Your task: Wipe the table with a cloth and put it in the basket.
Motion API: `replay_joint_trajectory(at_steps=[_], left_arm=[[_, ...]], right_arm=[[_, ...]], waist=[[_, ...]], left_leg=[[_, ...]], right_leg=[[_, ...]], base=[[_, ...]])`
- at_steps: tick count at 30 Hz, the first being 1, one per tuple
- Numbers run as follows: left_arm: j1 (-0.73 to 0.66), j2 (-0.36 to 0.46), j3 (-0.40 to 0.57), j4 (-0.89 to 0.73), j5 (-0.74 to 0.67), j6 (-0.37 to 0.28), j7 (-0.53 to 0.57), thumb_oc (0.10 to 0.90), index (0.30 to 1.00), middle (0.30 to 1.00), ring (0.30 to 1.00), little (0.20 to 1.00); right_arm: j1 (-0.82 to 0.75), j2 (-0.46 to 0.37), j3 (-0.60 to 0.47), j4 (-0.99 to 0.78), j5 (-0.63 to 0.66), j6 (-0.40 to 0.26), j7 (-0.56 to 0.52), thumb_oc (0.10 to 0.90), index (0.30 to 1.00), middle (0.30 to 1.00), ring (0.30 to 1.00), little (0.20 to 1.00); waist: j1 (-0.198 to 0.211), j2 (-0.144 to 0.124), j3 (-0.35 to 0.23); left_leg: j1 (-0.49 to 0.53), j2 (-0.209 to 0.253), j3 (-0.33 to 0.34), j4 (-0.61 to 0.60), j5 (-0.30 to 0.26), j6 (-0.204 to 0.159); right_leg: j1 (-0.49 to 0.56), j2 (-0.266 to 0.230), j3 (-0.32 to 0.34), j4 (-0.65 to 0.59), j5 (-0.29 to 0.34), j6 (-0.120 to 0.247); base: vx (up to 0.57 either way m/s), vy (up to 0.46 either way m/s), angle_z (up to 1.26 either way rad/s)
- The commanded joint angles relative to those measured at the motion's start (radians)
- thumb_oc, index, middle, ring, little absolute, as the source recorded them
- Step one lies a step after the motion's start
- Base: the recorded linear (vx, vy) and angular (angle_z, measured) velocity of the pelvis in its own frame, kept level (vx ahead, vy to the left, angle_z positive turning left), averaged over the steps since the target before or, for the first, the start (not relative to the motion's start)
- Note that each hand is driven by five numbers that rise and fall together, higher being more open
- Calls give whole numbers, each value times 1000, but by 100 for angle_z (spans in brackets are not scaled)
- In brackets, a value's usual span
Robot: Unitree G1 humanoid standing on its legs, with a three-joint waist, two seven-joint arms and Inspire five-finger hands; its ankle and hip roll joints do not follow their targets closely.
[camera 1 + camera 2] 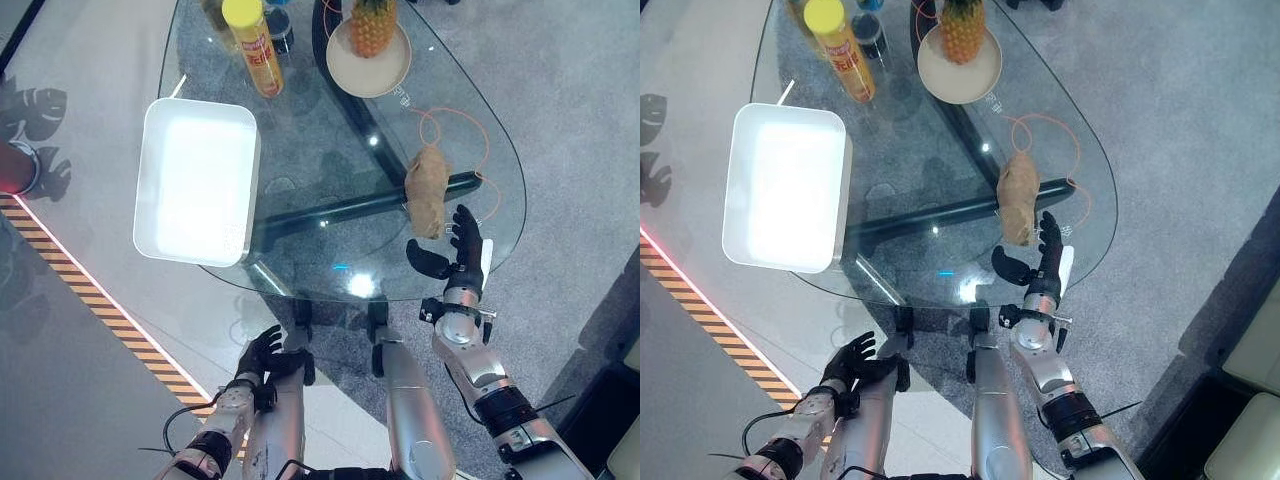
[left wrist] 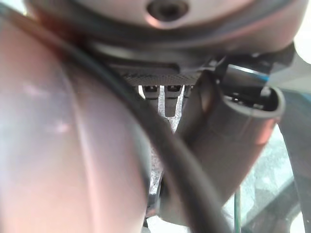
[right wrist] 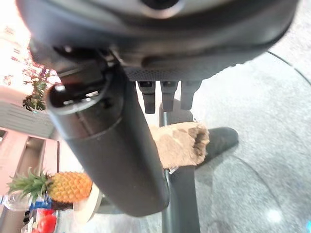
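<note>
Cloth (image 1: 427,190), tan and bunched, lies on the glass table (image 1: 300,180) near its right edge. Right hand (image 1: 462,252) hovers just near of it, fingers spread apart. Left hand (image 1: 262,352) hangs low, fingers loose. White basket (image 1: 196,180) sits far left. No readable writing.

Head eyes overhead, sharing table (image 1: 300,250); wrist views close.
</note>
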Motion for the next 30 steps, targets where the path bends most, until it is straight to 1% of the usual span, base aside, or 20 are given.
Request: replay_joint_trajectory(at_steps=[1, 2, 3, 10, 13, 16, 21, 25, 30], left_arm=[[55, -47, -32, -31, -32, -13, 2, 800, 900, 900, 900, 900], [54, -48, -34, -36, -35, -13, 3, 800, 900, 900, 900, 900], [49, -50, -40, -46, -47, -7, 10, 800, 900, 900, 900, 900], [37, -60, -58, -63, -63, -7, 28, 800, 900, 900, 900, 900], [38, -58, -64, -79, -69, -6, 32, 800, 900, 900, 900, 900], [34, -57, -66, -85, -83, -7, 31, 800, 900, 900, 900, 900], [27, -52, -67, -108, -100, 1, 37, 800, 900, 900, 900, 900], [24, -51, -72, -132, -104, 6, 43, 800, 900, 900, 900, 900], [12, -52, -72, -145, -133, -11, 65, 800, 900, 900, 900, 900]], right_arm=[[-36, -24, -40, -180, -68, -80, -94, 800, 900, 900, 900, 900], [-38, -21, -39, -183, -61, -75, -110, 800, 900, 900, 900, 900], [-45, -14, -36, -187, -56, -68, -155, 800, 900, 900, 900, 900], [-83, 1, -36, -177, -53, -54, -235, 800, 900, 900, 900, 900], [-111, -13, -34, -184, -64, -37, -262, 800, 900, 900, 900, 900], [-141, -29, -42, -184, -46, -26, -281, 800, 900, 900, 900, 900], [-177, -44, -56, -180, -8, -29, -318, 800, 900, 900, 900, 900], [-204, -52, -61, -168, 10, -22, -322, 800, 900, 900, 900, 900], [-240, -61, -54, -136, 15, -6, -332, 800, 900, 900, 900, 900]], waist=[[-25, -14, -5], [-25, -14, -5], [-25, -12, -5], [-20, -7, -5], [-16, -2, -5], [-12, 2, -5], [-3, 10, -5], [2, 16, -5], [5, 23, -5]], left_leg=[[-63, -77, 28, 165, -118, 48], [-73, -77, 29, 169, -117, 48], [-98, -77, 31, 179, -117, 48], [-159, -81, 31, 204, -123, 53], [-191, -85, 33, 220, -127, 58], [-219, -87, 32, 241, -132, 60], [-266, -88, 29, 266, -138, 65], [-293, -92, 25, 275, -141, 70], [-328, -93, 23, 284, -139, 71]], right_leg=[[-4, 21, -67, -68, 71, -33], [-15, 21, -67, -63, 71, -32], [-40, 19, -65, -54, 74, -31], [-99, 15, -65, -43, 83, -31], [-133, 14, -65, -32, 87, -31], [-164, 13, -61, -20, 90, -29], [-214, 11, -57, -5, 98, -26], [-248, 11, -55, 1, 106, -24], [-287, 15, -54, 12, 109, -26]], base=[[34, 54, -1], [47, 65, 0], [39, 44, 0], [32, 33, 0], [31, 50, 3], [43, 60, 3], [33, 22, 4], [18, 7, 4], [0, 0, 0]])
